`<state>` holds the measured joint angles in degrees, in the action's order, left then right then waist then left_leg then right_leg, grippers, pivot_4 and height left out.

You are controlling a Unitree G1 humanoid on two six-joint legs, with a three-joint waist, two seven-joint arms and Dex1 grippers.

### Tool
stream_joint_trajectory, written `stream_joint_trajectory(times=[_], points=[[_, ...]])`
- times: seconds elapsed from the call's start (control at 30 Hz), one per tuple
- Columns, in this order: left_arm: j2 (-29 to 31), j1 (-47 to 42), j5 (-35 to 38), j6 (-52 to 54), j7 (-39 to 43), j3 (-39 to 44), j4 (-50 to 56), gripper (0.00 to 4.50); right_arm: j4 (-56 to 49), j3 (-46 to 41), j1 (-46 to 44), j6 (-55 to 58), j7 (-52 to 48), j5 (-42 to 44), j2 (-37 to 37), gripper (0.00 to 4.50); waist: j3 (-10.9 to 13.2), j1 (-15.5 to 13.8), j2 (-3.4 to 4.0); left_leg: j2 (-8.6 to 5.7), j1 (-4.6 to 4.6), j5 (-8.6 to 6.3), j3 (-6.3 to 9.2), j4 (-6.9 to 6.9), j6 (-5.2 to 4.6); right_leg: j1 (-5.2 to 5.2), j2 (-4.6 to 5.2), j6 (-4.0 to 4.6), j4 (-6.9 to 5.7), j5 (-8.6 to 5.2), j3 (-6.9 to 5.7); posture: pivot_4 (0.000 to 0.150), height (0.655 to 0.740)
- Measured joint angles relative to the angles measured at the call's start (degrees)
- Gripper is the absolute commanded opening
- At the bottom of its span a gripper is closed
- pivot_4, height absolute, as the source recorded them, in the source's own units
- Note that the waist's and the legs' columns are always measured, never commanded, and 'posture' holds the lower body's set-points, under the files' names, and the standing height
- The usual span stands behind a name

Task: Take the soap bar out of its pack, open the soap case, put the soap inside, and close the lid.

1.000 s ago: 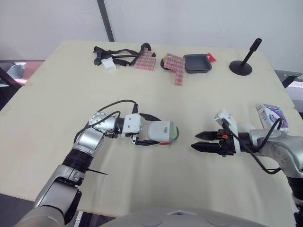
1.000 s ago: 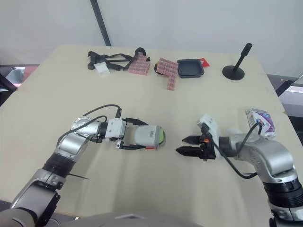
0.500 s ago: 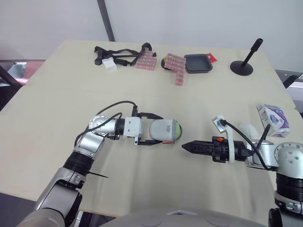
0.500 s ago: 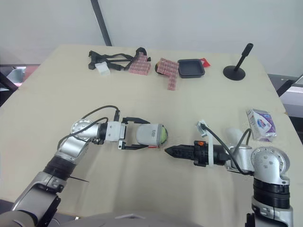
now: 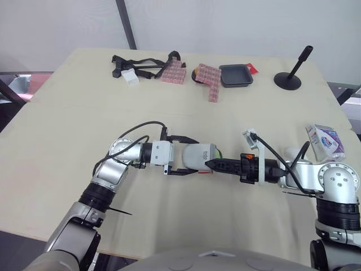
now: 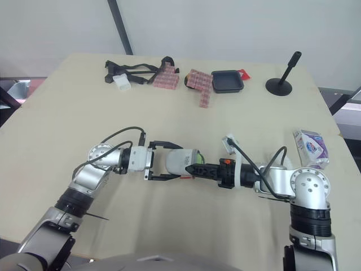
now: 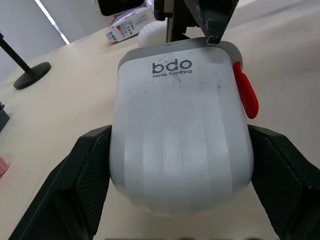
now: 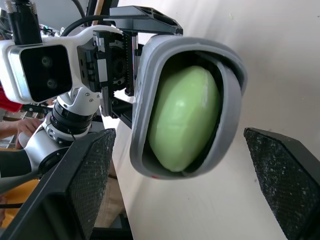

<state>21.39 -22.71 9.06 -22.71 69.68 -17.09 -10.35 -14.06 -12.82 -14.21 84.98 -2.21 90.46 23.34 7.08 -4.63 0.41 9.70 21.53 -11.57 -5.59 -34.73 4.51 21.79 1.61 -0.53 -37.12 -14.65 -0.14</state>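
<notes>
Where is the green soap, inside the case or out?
Inside. The right wrist view shows the green soap sitting within the open end of the grey soap case.

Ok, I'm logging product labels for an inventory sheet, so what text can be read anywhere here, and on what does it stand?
"bdo": on the white shell of the soap case, seen from the left wrist.
"Home Furnishing": the small line right beneath it, on the same shell.
The soap pack at the table's right edge carries print, but it is too small to read.
No other text is legible.
</notes>
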Motion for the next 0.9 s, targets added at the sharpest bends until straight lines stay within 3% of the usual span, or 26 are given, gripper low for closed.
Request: stream_joint_trajectory(times=[0.27, 0.7, 0.9], points=[[-0.3, -0.1, -0.1, 0.0, -0.5, -1.1, 0.0, 3.47, 0.8, 7.3, -0.5, -8.7, 6.9, 10.3, 4.7, 4.40, 0.0, 0.0, -0.01, -0.04, 0.08, -0.02, 0.01, 0.02, 0.04, -0.01, -0.01, -0.03, 0.05, 0.01, -0.01, 0.150, 0.7400], [-0.3, -0.1, -0.3, -0.5, -2.0, -1.8, 0.1, 3.47, 0.6, 14.3, -0.3, -16.8, 8.7, 18.0, 12.3, 4.40, 0.0, 0.0, -0.01, -0.14, 0.36, -0.04, 0.08, 0.03, 0.07, -0.06, -0.02, -0.07, 0.13, 0.00, -0.09, 0.150, 0.7400], [-0.3, -0.1, -0.2, -0.5, -2.6, -1.9, 0.9, 3.47, 0.6, 15.3, -0.3, -18.2, 8.4, 18.2, 14.6, 2.55, 0.0, 0.0, -0.02, -0.15, 0.44, -0.04, 0.14, 0.02, 0.08, -0.06, -0.01, -0.08, 0.18, 0.01, -0.15, 0.150, 0.7400]])
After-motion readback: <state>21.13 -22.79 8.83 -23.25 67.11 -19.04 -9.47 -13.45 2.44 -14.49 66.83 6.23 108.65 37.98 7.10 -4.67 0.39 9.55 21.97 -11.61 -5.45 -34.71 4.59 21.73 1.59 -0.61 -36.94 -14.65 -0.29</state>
